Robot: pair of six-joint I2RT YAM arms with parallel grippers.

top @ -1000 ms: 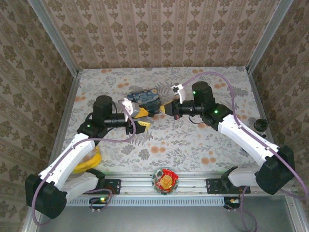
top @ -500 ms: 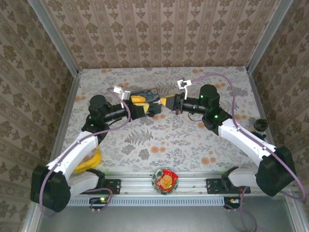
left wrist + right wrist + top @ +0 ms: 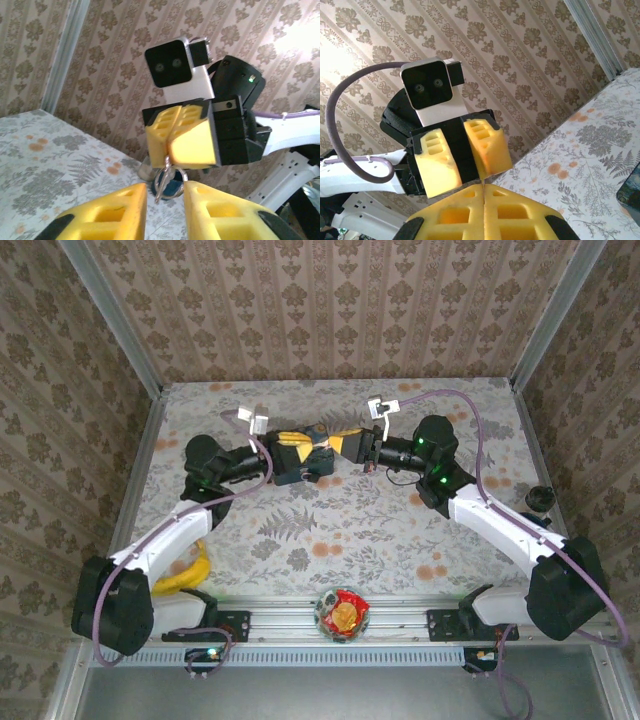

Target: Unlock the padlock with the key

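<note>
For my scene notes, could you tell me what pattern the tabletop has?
The tabletop has a grey fern-and-flower print with orange blossoms, clearest in the top external view.

Left gripper (image 3: pixel 312 447) and right gripper (image 3: pixel 340 445) tip to tip, key ring (image 3: pixel 164 182) between them.

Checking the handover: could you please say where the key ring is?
Left wrist view: the key ring hangs from the shut right gripper, above the left gripper.

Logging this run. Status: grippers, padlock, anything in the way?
Right gripper shut, metal ring hanging from it. Left gripper open, straddling the ring. Key's or padlock's ring: cannot tell. Blue box beneath, not in the way.
</note>
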